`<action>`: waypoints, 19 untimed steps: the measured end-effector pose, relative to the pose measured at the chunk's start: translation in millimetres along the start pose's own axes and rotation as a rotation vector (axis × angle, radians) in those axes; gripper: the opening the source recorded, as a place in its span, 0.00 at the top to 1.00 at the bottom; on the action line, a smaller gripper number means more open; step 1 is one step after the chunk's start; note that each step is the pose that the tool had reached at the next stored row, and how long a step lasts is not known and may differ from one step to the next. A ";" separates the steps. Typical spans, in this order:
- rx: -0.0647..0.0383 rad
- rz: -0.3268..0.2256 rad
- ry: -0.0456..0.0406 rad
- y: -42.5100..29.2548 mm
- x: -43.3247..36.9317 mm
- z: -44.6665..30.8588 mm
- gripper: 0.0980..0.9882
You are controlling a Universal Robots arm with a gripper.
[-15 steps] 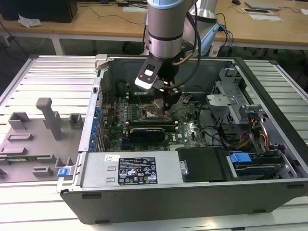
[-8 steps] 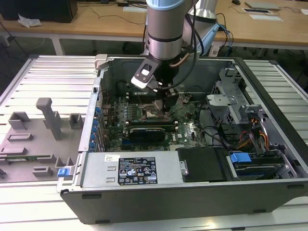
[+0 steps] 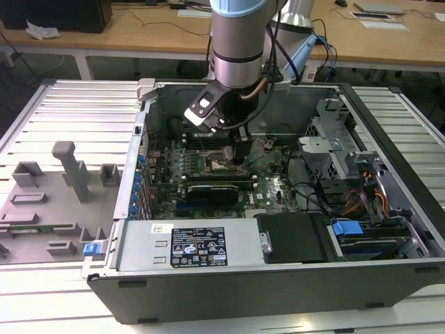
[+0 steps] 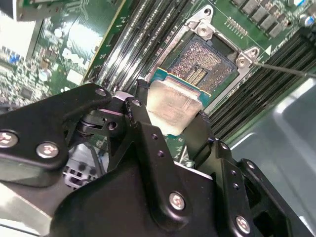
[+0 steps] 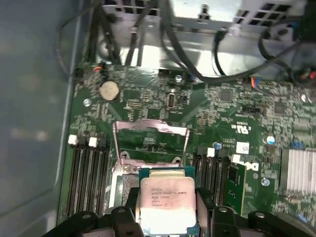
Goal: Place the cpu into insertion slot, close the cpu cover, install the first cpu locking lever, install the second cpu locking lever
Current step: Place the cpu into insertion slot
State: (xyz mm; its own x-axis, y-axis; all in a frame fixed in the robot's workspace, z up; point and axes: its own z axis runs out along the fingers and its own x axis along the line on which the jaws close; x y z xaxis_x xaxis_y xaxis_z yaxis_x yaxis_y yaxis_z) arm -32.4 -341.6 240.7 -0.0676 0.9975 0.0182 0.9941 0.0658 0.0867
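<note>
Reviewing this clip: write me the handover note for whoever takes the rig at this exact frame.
The gripper is shut on the cpu, gripping it by its edges.
The cpu hangs at the edge of the insertion slot, not in it; the slot's contacts are bare.
The cpu cover stands open, tilted up beside the slot.
Done: the cpu is in hand at the socket.
Left: seating it, closing the cover, both locking levers.

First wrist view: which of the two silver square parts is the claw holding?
The cpu, the solid printed plate in the claw; the cpu cover is a hollow frame, not gripped.
</note>
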 end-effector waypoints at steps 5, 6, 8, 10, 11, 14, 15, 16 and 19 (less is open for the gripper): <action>-0.001 0.039 -0.0035 -2.0 2.9 2.2 0.51; -0.001 0.039 -0.0035 -2.8 3.8 2.6 0.51; -0.001 0.040 -0.0035 -5.8 6.1 4.9 0.51; -0.001 0.040 -0.0035 -7.8 7.5 6.6 0.51; -0.001 0.040 -0.0035 -8.8 8.2 7.5 0.51; -0.001 0.042 -0.0036 -11.9 9.6 10.3 0.51; -0.001 0.043 -0.0037 -12.8 9.9 11.0 0.51; -0.001 0.043 -0.0037 -13.9 10.2 11.9 0.51; -0.001 0.044 -0.0039 -16.8 11.2 13.5 0.51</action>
State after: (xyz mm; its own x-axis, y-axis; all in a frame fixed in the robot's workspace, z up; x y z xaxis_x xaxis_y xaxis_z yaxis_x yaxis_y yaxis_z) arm -48.7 -331.3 225.9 -0.0234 0.9996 0.0181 0.9960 0.0217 0.0867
